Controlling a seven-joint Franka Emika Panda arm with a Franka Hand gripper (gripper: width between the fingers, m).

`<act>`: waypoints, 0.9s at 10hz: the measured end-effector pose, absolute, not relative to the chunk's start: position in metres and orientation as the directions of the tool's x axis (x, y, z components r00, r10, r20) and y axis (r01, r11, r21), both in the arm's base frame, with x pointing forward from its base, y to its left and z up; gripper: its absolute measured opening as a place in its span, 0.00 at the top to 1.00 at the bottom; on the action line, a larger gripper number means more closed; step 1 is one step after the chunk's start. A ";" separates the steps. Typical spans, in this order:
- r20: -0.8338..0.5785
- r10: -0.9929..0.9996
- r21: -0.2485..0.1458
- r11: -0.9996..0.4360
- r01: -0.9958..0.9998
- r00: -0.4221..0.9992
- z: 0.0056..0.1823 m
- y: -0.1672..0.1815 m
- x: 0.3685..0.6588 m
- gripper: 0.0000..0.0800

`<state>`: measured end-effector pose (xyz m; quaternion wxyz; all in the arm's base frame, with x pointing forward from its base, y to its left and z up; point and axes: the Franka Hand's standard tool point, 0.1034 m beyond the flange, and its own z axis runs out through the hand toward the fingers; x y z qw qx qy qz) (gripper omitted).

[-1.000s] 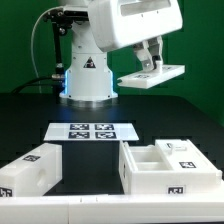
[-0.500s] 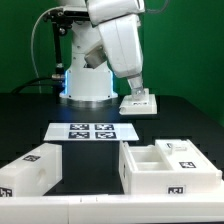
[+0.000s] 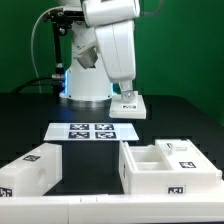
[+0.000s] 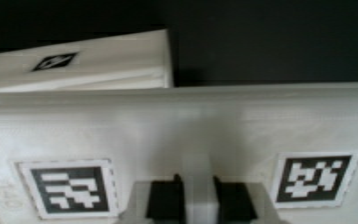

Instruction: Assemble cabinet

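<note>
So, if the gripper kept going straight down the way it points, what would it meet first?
The gripper clamps the white cabinet panel; going on, that panel would meet the black table, though how much of a drop is left, if any, I cannot tell.

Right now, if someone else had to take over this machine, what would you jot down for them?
Gripper: shut on a tagged white panel, low beside the robot's pedestal; whether it touches the table I cannot tell.
Other parts: open cabinet box at the exterior view's front right, long white part at front left, apart from each other.
Done: one panel in the grip.
Left: joining the parts.
</note>
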<state>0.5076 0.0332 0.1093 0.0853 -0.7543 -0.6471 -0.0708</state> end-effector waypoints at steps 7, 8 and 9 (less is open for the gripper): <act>0.160 0.971 -0.096 -0.165 0.982 0.179 0.079 0.039 0.483 0.92; 0.154 0.977 -0.092 -0.137 0.986 0.150 0.084 0.039 0.481 0.92; 0.160 0.985 -0.067 -0.059 0.996 0.069 0.084 0.038 0.472 0.92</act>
